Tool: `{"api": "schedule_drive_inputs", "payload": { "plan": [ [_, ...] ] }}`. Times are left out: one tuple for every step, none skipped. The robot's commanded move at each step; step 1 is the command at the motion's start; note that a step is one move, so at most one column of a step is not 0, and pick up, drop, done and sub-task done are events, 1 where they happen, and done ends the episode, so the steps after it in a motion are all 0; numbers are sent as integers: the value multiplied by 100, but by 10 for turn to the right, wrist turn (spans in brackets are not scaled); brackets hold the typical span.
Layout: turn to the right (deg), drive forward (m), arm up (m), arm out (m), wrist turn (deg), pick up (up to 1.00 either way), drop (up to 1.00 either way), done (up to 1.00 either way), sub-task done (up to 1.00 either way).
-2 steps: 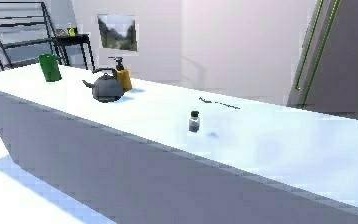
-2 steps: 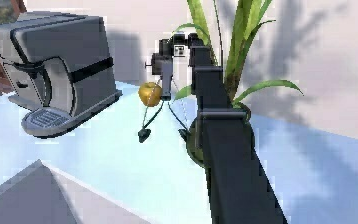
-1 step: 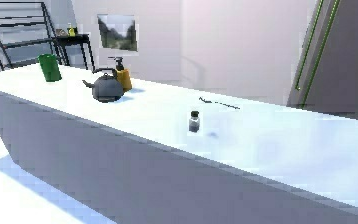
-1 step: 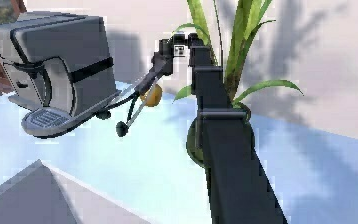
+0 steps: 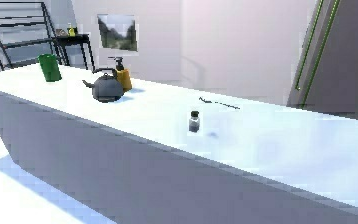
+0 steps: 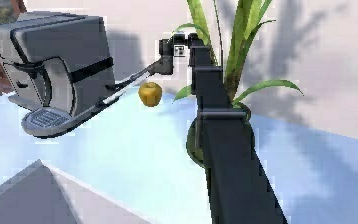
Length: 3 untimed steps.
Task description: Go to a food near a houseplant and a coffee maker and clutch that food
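Closest up in the arm side view is the dark arm bar (image 6: 232,160), rising over the pale countertop (image 6: 97,165); tucked right behind it is a dark green pot (image 6: 193,140) that the bar mostly hides, and the houseplant (image 6: 227,30) fans its long leaves up against the wall; further out the arm ends at one small white square with dark marks, and the gripper (image 6: 122,87) slants its thin fingers down toward the view's left; just under those fingers is the food, a yellow-green apple (image 6: 150,93), between the plant and the big grey coffee maker (image 6: 57,65); honestly can't tell if the fingers are apart or together, and can't tell whether they hold anything, since the apple is right by them and I can't see if it's clear of the counter

Forward view, same order: long white counter (image 5: 277,155) nearest, with a small dark-capped shaker (image 5: 194,122) on it; further along there's a grey kettle (image 5: 107,88) with an amber pump bottle (image 5: 120,74) just behind, then a green cup (image 5: 49,67) toward the left; past the counter a black wire rack (image 5: 22,35), a framed picture (image 5: 118,32) on the wall, and tall grey doors (image 5: 332,50) at the right
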Motion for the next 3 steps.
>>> {"api": "schedule_drive_inputs", "payload": {
  "plan": [
    [0,0,0,0,450,0,0,0,0],
    [0,0,0,0,150,0,0,0,0],
    [0,0,-10,0,0,0,0,0,0]
  ]
}}
